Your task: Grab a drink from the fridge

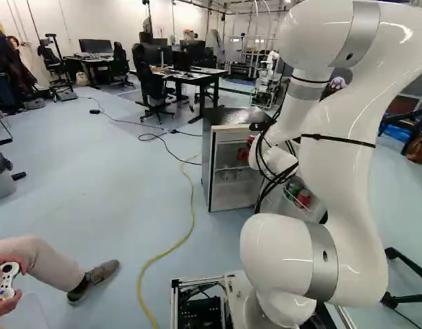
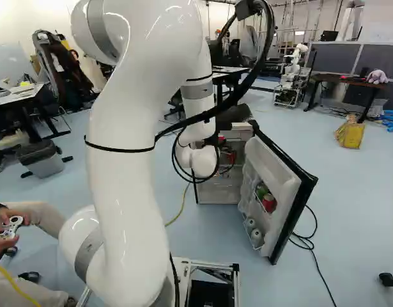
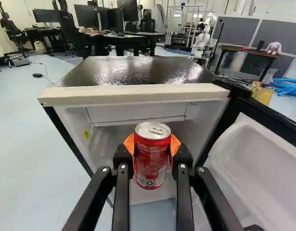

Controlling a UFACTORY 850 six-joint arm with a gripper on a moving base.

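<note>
Pincer: mine (image 1: 249, 148) was closed on a red can (image 3: 152, 156), its orange pads (image 3: 129, 144) pressed to the can from two sides.
Can: it stood nearly upright between my fingers, silver lid and pull tab uppermost, in line with the fridge's opening; whether just inside or just outside, I could not tell.
Fridge: it (image 3: 133, 94) stood ahead of me, its dark, glossy top above the level of the can's lid, and its pale interior showed behind the can.
Door: it (image 2: 273, 173) hung wide open, at the right of the fridge in the right base view.
Door racks: a green can (image 2: 261, 190) sat beside another red can (image 2: 269, 203), with two pale containers (image 2: 253, 229) lower down.
Floor: a yellow cable (image 1: 191, 223) curved toward the fridge.
Beyond: a bench (image 1: 197, 79) carried monitors (image 3: 86, 17); another robot (image 2: 291, 70) stood well apart from me.
</note>
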